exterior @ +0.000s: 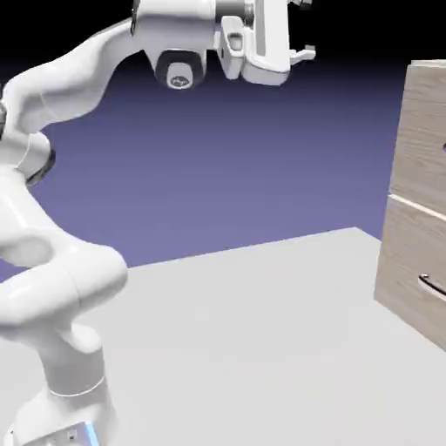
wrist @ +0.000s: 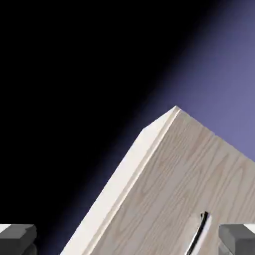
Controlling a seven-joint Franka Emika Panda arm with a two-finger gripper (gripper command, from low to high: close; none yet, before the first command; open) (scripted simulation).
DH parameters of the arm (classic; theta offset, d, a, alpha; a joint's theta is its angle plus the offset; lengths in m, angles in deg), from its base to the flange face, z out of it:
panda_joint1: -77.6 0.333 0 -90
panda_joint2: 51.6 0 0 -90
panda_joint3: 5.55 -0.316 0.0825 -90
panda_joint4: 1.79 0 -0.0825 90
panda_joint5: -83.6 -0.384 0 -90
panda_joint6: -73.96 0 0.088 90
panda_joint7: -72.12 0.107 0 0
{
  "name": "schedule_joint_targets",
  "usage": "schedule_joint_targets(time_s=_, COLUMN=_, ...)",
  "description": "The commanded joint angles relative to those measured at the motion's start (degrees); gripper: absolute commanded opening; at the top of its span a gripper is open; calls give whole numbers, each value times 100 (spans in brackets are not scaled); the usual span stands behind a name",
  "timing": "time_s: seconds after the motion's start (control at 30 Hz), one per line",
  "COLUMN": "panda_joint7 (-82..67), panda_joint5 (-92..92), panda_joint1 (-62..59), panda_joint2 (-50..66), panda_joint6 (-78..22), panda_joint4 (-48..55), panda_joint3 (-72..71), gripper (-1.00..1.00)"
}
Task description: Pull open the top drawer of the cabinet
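- In the exterior view, see the white arm [exterior: 61, 279] rising from the near left, then bending across to the right, high above the pale grey surface [exterior: 244, 348]
- Find the gripper [exterior: 305, 28] at the arm's end, near the top edge of the view; pointing right, with jaws spread wide apart and holding nothing; well apart from the cabinet [exterior: 409, 174]
- See the cabinet standing at the far right, cut off by the view's right edge; light beige wood grain on its front
- Find the top drawer [exterior: 424, 135] as the uppermost front, just a bit of its dark handle [exterior: 444, 146] showing at the right edge; below it, see a pale seam [exterior: 418, 206], then the lower panel [exterior: 405, 253] with its own dark handle
- In the hand view, see the top drawer slanting up from the bottom toward the right, tilted in the frame; its handle at the bottom, right of the middle
- See grey fingertips [wrist: 17, 239] at the bottom left and right, well apart; touching neither handle nor drawer
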Motion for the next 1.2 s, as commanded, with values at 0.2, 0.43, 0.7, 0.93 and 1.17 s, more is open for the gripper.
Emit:
schedule_joint_targets(time_s=0.2, panda_joint7=279, panda_joint5=-1745, panda_joint1=-1443, panda_joint2=-590, panda_joint6=-430, panda_joint4=770, panda_joint3=-805, gripper=0)
schedule_joint_targets(time_s=0.43, panda_joint7=558, panda_joint5=-3489, panda_joint1=-2886, panda_joint2=-1179, panda_joint6=-861, panda_joint4=1539, panda_joint3=-1611, gripper=0)
schedule_joint_targets(time_s=0.7, panda_joint7=877, panda_joint5=-5482, panda_joint1=-4535, panda_joint2=-1853, panda_joint6=-1352, panda_joint4=2419, panda_joint3=-2531, gripper=0)
schedule_joint_targets(time_s=0.93, panda_joint7=1157, panda_joint5=-7226, panda_joint1=-5978, panda_joint2=-2443, panda_joint6=-1782, panda_joint4=3188, panda_joint3=-3337, gripper=0)
schedule_joint_targets(time_s=1.17, panda_joint7=1408, panda_joint5=-7424, panda_joint1=-6755, panda_joint2=-2489, panda_joint6=-1397, panda_joint4=4326, panda_joint3=-3480, gripper=0)
